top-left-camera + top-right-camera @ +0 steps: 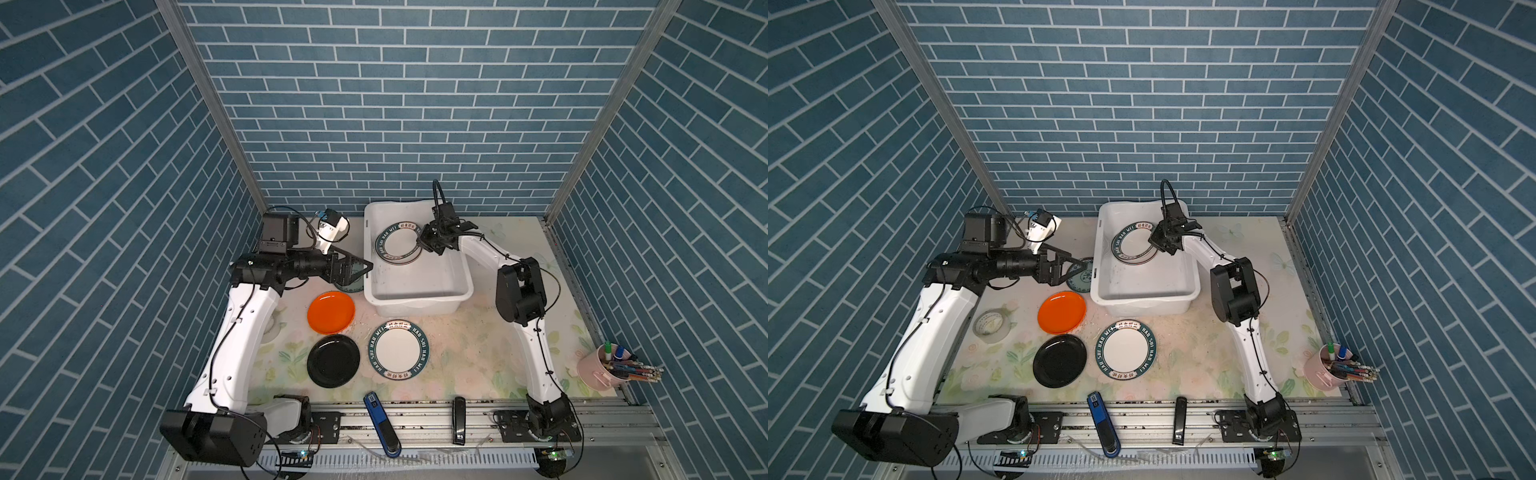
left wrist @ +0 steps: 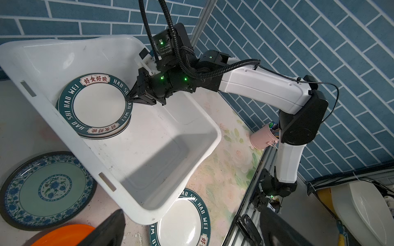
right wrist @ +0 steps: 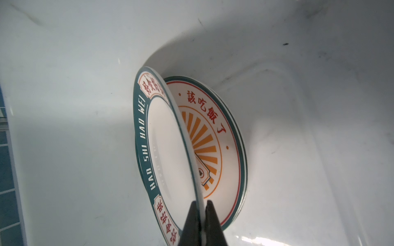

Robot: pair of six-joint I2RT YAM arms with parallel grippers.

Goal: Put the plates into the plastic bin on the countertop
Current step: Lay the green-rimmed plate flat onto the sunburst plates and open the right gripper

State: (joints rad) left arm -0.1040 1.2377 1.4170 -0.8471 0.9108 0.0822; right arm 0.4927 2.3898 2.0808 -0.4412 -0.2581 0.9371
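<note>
Three plates [image 3: 213,132] are in the plastic bin [image 1: 415,305] at the surface's [image 1: 478,353] far edge, the tilted lettered plate [image 2: 96,104] on top pinched by the right claw [image 3: 201,205]; four lie outside; the left claw [image 1: 359,274] gapes wide.

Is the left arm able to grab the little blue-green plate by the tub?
Probably yes. The open left gripper hangs well above the teal plate; nothing lies on it, though the bin crowds one side.

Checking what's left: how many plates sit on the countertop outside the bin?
4: orange plate, black plate and lettered-rim plate in front of the plastic bin; teal patterned plate beside its left wall. None seems hidden.
</note>
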